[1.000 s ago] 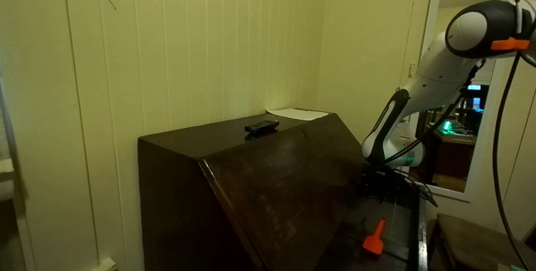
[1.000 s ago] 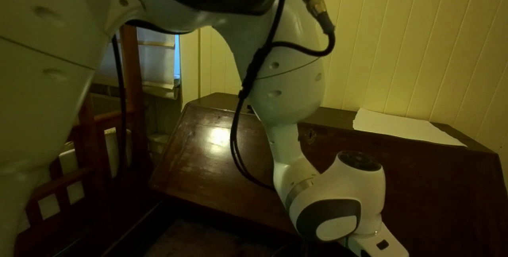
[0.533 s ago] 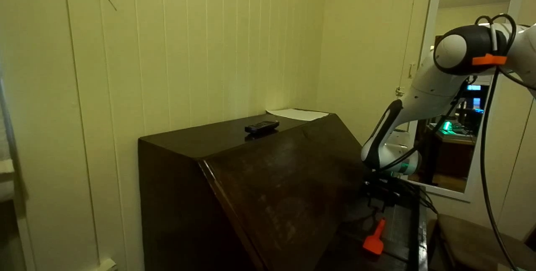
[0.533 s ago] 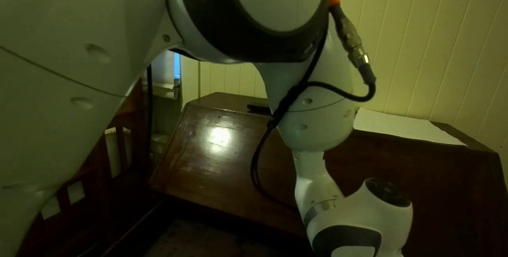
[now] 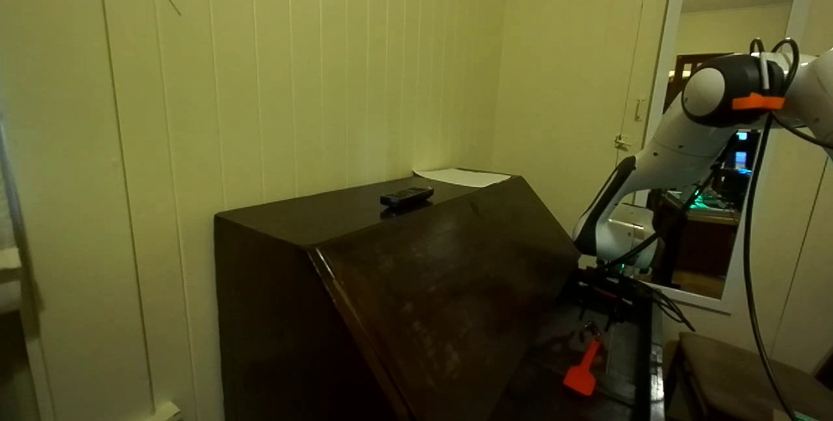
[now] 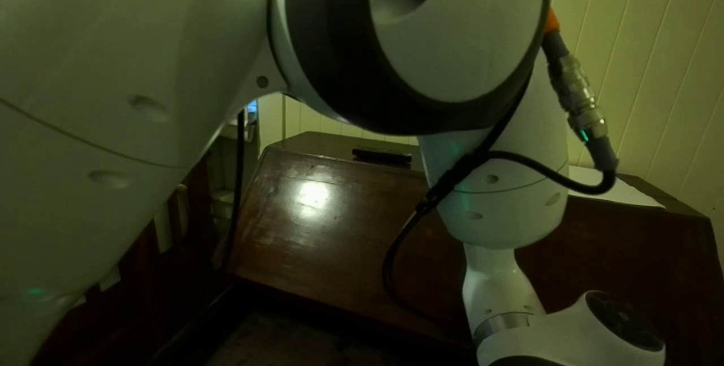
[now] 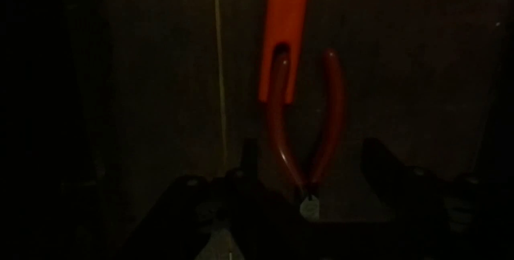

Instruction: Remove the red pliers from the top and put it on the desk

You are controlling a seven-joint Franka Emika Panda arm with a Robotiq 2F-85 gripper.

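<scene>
- Gripper (image 7: 309, 145) hangs low over the desk (image 5: 625, 359), fingers spread well apart, with the pliers (image 7: 336, 111) showing between them in the wrist view.
- Pliers are off the top (image 5: 293, 219) and down on the desk, looks like; one red handle end overlaps the slot in the orange tool (image 7: 286, 11), nose too dark to make out.
- Up on the top: some black gadget (image 5: 407, 197) and, near it, a sheet of paper (image 5: 462, 177).

Red pliers (image 7: 278, 133), jaw tips indistinct
</scene>
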